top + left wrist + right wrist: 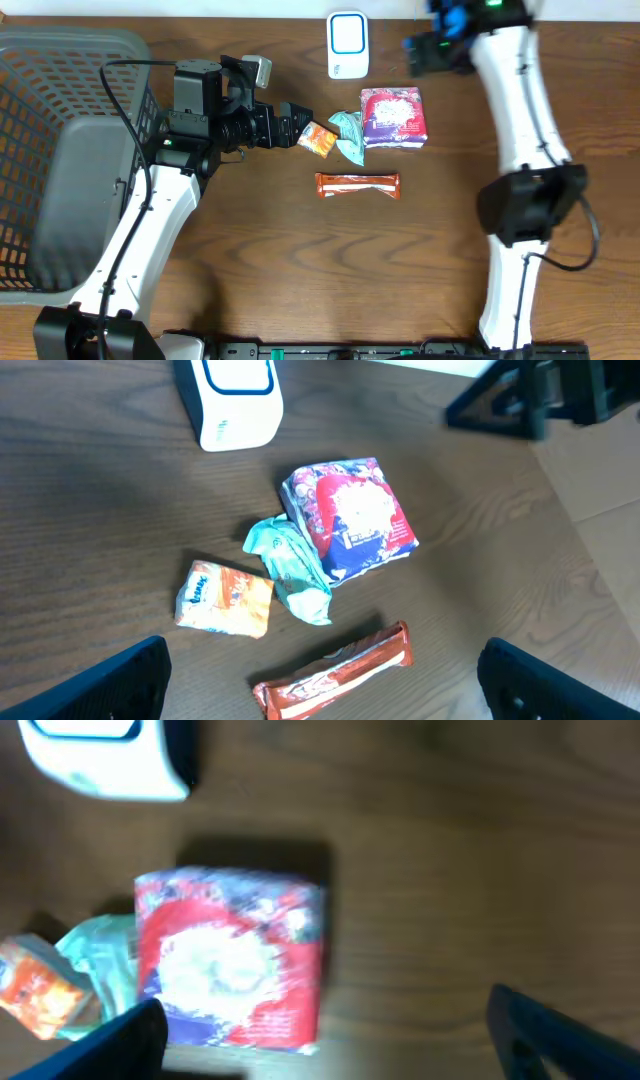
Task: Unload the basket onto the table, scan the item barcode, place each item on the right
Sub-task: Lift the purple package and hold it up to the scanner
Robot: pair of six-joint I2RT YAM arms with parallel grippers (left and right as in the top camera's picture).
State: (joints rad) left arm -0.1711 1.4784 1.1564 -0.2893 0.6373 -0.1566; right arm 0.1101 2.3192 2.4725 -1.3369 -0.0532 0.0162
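Packet (393,115): red and purple, lying on the table (250,260) near the white scanner (347,45), touching a teal wrapper (347,133).
Right gripper (325,1010): spread wide, empty, above the packet.
Left gripper (320,655): spread wide, empty, by an orange pouch (319,139).
Basket (60,50): far left.

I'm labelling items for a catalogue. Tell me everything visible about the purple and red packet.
The purple and red packet is a squarish, puffy pouch of glossy film: red centre with a pale patch, purple-blue edges, print too small to read. It lies flat on the wooden table near the white scanner; a crumpled teal wrapper rests against one edge.
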